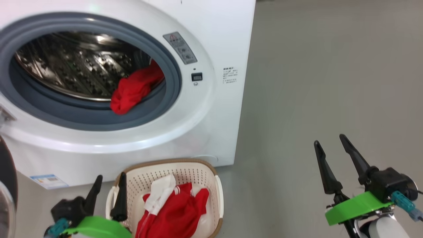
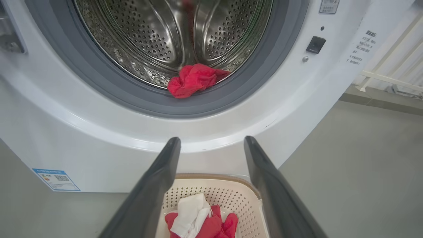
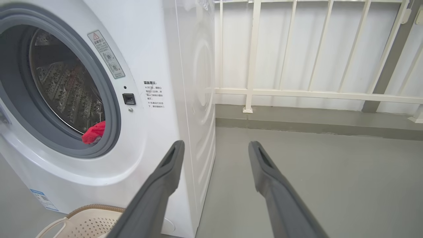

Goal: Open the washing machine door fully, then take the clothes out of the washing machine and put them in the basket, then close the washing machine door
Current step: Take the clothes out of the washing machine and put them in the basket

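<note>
Grey floor [image 1: 314, 82] lies under the big white front-loading washing machine [image 1: 211, 39], its round black-rimmed door [image 1: 6, 165] swung open at left. One crumpled red garment [image 1: 132, 89] sits in the perforated steel drum [image 1: 72, 66], lapping the grey gasket [image 1: 99, 119]. Before the machine, the cream perforated basket with brown rim [image 1: 168, 161] holds red-and-white clothes [image 1: 178, 211]. Print on the grey warning sticker [image 1: 180, 48] and blue label [image 1: 48, 180] is unreadable. Left gripper [image 1: 111, 176] hangs spread, empty, at the basket's left rim; right gripper [image 1: 329, 138], likewise spread, hovers well apart over floor.
</note>
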Robot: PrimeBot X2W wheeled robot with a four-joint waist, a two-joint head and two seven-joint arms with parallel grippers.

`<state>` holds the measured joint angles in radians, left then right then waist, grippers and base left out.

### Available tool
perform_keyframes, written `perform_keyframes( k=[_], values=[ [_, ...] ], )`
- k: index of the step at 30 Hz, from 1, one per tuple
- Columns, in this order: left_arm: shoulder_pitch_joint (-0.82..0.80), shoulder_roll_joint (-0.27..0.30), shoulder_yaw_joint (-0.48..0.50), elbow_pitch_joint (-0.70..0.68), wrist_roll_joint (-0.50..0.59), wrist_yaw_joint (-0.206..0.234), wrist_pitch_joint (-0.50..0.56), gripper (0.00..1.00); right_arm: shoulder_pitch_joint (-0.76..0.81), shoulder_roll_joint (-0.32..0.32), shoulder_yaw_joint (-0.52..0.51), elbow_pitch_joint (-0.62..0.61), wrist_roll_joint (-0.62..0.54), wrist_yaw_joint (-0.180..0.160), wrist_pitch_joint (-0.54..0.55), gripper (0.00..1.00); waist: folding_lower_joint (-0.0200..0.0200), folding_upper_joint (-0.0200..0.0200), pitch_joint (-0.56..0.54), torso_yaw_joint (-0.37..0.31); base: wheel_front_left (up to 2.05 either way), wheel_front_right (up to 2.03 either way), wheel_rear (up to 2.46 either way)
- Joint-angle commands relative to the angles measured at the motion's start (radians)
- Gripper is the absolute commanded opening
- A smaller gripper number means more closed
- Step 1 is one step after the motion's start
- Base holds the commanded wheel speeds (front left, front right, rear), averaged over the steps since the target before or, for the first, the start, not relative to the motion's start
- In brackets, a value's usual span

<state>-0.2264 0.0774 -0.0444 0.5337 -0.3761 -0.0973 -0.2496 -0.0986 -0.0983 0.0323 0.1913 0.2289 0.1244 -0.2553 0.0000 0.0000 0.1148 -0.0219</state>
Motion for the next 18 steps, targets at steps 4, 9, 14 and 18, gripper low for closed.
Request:
perform_keyframes(
  k=[4, 9, 14, 18],
  values=[
    [0.090, 0.005, 0.077, -0.167, 0.048, -0.009, -0.012, 1.00, 0.035, -0.005, 0.006, -0.032, -0.003, 0.006, -0.006, 1.00, 0.0000, 0.0000, -0.080, -0.005, 0.00, 0.00, 0.00],
    [0.171, -0.004, 0.111, -0.301, 0.128, 0.014, -0.012, 1.00, 0.067, -0.007, -0.005, -0.044, -0.003, 0.006, -0.006, 1.00, 0.0000, 0.0000, -0.102, -0.007, 0.00, 0.00, 0.00],
    [0.223, -0.015, 0.133, -0.379, 0.152, 0.021, -0.012, 1.00, 0.086, -0.005, -0.018, -0.053, -0.006, 0.006, -0.006, 1.00, 0.0000, 0.0000, -0.115, -0.007, 0.00, 0.00, 0.00],
    [0.249, -0.019, 0.141, -0.406, 0.159, 0.021, -0.012, 1.00, 0.093, -0.005, -0.024, -0.055, -0.007, 0.006, -0.006, 1.00, 0.0000, 0.0000, -0.121, -0.004, 0.00, 0.00, 0.00]
  ],
)
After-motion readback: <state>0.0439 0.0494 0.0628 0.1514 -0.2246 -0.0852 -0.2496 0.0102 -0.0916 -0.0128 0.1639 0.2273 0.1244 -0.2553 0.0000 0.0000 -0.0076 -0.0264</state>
